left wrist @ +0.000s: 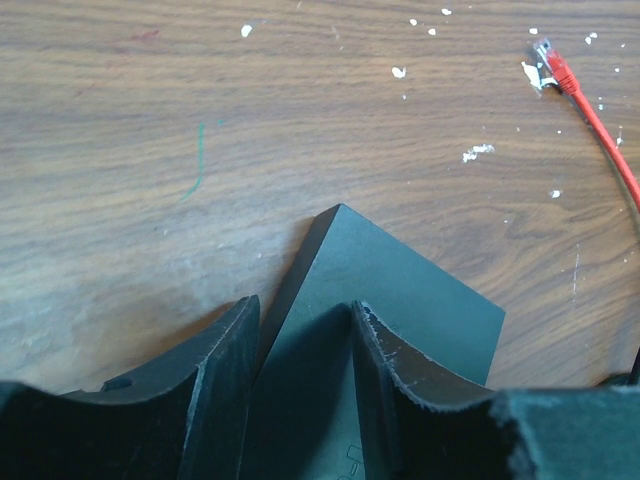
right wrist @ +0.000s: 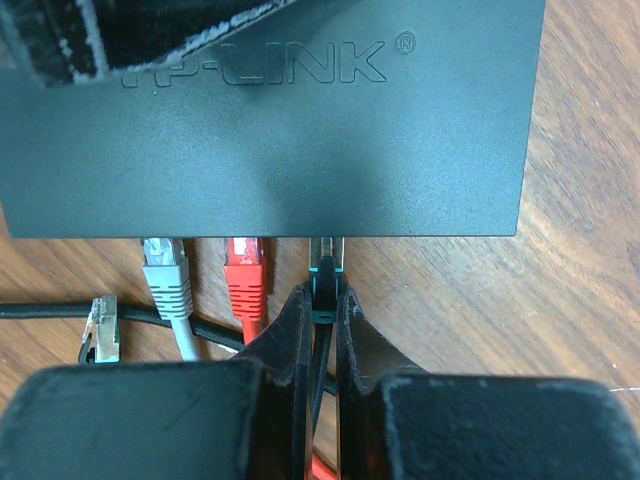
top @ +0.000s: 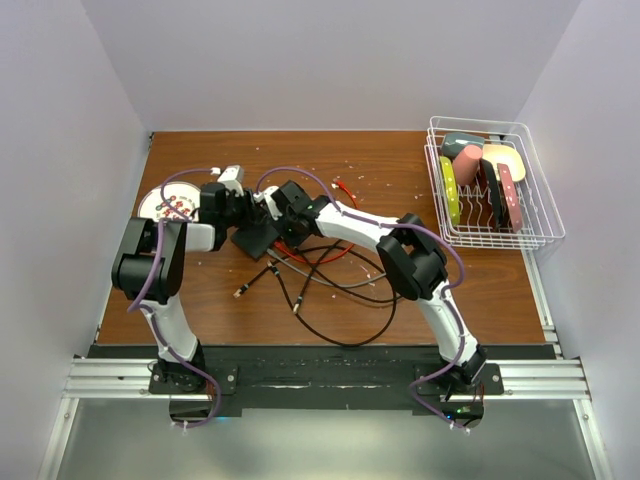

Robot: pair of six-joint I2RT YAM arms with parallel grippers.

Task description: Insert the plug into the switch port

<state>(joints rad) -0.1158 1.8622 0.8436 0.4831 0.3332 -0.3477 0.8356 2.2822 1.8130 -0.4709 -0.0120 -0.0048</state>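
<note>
Right jaws are pinching the black plug [right wrist: 325, 270], its tip meeting the switch port [right wrist: 326, 243].
Left jaws are closing on the switch [right wrist: 270, 150]; pushing straight and level, just right of the red plug [right wrist: 245, 275], is looking wisest.

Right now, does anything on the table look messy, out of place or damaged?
White flecks are scattered over the table, with a green scribble near them. One red plug lies loose beyond the black switch, a clear plug lies unplugged beside the grey cable, and the cables in front are tangled.
</note>
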